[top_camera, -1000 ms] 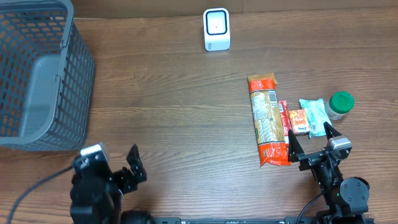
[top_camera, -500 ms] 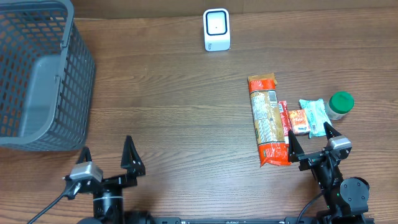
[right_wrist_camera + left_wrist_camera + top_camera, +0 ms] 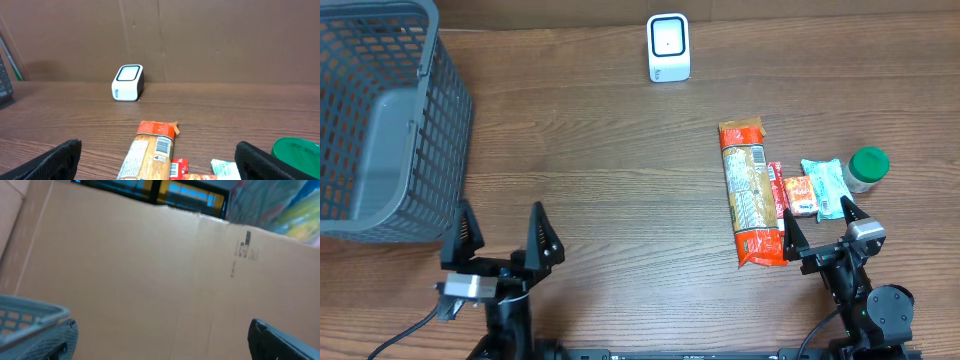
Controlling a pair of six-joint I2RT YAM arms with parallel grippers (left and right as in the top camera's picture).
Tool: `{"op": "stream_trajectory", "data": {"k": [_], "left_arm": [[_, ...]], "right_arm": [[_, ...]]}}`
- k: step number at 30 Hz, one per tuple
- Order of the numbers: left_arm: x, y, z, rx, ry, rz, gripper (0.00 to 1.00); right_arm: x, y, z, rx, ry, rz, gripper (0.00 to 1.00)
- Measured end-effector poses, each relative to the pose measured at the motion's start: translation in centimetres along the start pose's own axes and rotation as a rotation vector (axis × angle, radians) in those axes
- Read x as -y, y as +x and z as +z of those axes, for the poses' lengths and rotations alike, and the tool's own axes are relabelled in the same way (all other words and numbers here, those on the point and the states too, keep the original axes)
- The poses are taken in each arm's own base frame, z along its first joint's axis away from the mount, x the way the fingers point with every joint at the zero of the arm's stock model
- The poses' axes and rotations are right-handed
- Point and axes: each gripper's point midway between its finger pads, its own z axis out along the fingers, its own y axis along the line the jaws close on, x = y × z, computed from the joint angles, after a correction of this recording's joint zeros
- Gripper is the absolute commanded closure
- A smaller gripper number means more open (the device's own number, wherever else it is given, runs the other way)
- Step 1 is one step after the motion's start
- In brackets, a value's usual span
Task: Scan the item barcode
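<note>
Several items lie at the right of the table: a long orange package (image 3: 748, 195), a small red packet (image 3: 798, 195), a teal packet (image 3: 825, 187) and a green-lidded jar (image 3: 867, 168). The white scanner (image 3: 668, 47) stands at the far edge. In the right wrist view the orange package (image 3: 150, 155) shows a barcode (image 3: 161, 145) facing up, with the scanner (image 3: 127, 82) beyond it. My right gripper (image 3: 820, 228) is open just in front of the items, touching none. My left gripper (image 3: 503, 237) is open and empty at the near left, by the basket.
A grey mesh basket (image 3: 380, 120) fills the far left corner; its rim (image 3: 30, 315) shows in the left wrist view. A cardboard wall (image 3: 150, 255) backs the table. Bare wood lies between the scanner and the left gripper.
My left arm has swung round and its open gripper now points toward the far side, fingers spread beside the basket. The right arm and the items have not moved.
</note>
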Motion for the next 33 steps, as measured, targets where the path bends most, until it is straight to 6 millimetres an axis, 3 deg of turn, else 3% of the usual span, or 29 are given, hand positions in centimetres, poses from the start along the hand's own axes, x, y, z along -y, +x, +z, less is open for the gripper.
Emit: {"op": "stream_trajectory", "data": {"k": [11, 18, 25, 33], "left_arm": [[-1.8, 6.5, -1.1, -0.117, -0.025, -0.002, 0.0], [-3.2, 11.8, -2.4, -0.324, -0.083, -0.005, 0.0], [-5.1, 18.1, -5.9, -0.617, -0.162, 0.014, 0.0], [-5.1, 18.2, -5.9, -0.631, -0.113, 0.166, 0.0]], "right_arm": [[0.0, 0.0, 0.0, 0.0, 0.0, 0.0, 0.0], [0.0, 0.0, 0.0, 0.0, 0.0, 0.0, 0.0], [0.0, 0.0, 0.0, 0.0, 0.0, 0.0, 0.0], [0.0, 0.0, 0.0, 0.0, 0.001, 0.0, 0.0]]}}
